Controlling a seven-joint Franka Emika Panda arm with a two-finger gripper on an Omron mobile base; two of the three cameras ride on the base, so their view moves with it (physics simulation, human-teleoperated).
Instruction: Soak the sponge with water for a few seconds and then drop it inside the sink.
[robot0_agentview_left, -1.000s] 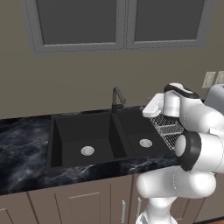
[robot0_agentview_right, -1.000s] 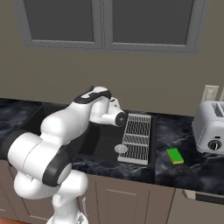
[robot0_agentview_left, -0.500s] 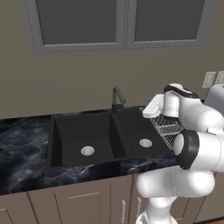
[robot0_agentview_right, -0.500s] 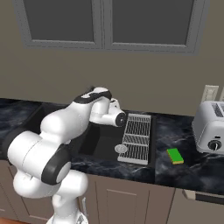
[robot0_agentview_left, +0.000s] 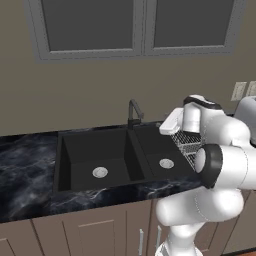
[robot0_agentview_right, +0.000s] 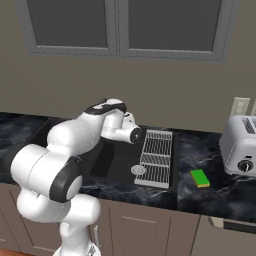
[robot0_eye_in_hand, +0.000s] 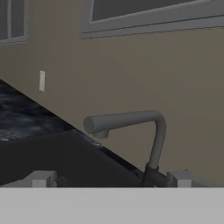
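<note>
- Green sponge (robot0_agentview_right: 200, 178) is seen lying on the counter (robot0_agentview_right: 215, 187) beside the toaster (robot0_agentview_right: 241, 150), well apart from the sink (robot0_agentview_left: 107, 157)
- Claw (robot0_eye_in_hand: 111, 179) is held apart, empty, facing the faucet (robot0_eye_in_hand: 131, 131)
- Drying rack (robot0_agentview_right: 156, 157) could be clipped if the reach is swung low

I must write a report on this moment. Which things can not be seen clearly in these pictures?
- Sink, right base view: the arm covers its left basin and the faucet.
- Drying rack, left base view: mostly behind the arm.
- Toaster, right base view: cut off by the right edge.
- Faucet, hand view: its base lies behind the pincer tips; no stream visible.
- Sponge: too small for detail.
</note>
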